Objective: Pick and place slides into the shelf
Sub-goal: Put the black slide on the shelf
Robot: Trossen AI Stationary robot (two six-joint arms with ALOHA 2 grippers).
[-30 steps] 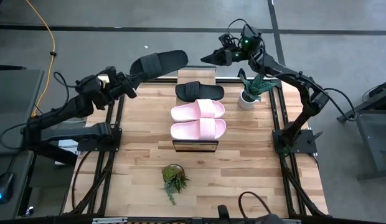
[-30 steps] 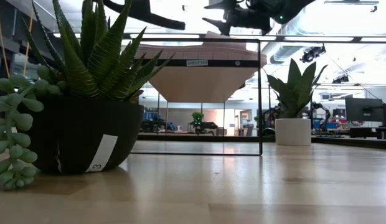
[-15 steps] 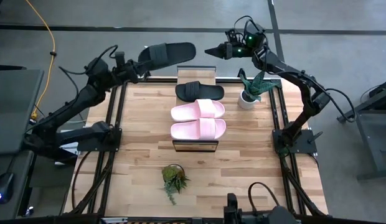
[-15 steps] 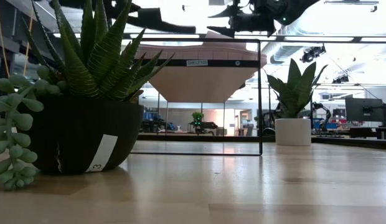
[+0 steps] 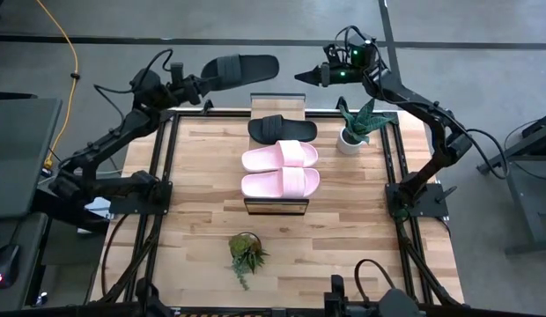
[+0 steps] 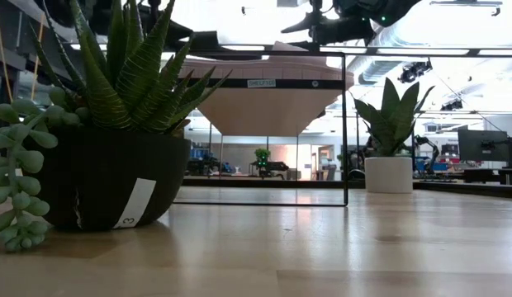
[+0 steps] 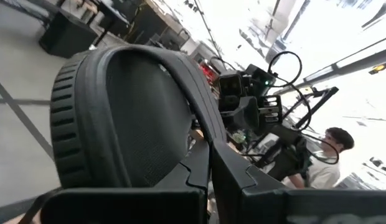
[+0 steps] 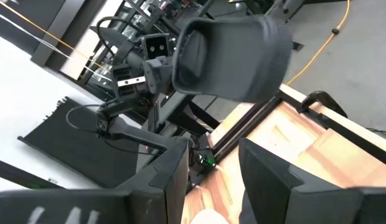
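One black slide (image 5: 242,68) is in the air past the table's far edge, shut in my left gripper (image 5: 205,82); it fills the left wrist view (image 7: 118,118) and shows in the right wrist view (image 8: 233,56). The shelf (image 5: 277,102) runs near to far across the table's middle. On its plank lie the other black slide (image 5: 282,129) and two pink slides (image 5: 280,156) (image 5: 280,183), flat on their soles. My right gripper (image 5: 301,77) hovers open above the shelf's far end, facing the held slide, a little apart from it. My left gripper pinches the black slide at the end nearest the arm (image 5: 211,75), coming level from the table's left. In the left wrist view a finger (image 7: 233,177) lies beside the sole's edge (image 7: 196,158). The slide is lifted clear and sticks out roughly level toward the right gripper.
A spiky plant in a white pot (image 5: 357,123) stands right of the shelf's far end, under the right arm. A dark potted plant (image 5: 246,254) sits near the table's near edge and fills the low view (image 6: 99,157). Bare wood lies on both sides of the shelf.
My left gripper has carried the black slide toward the table's far side and slightly right, closer to the right gripper, with the arm stretching out. The slide has levelled out, its free end now pointing right. My right gripper has drawn slightly toward the far right.
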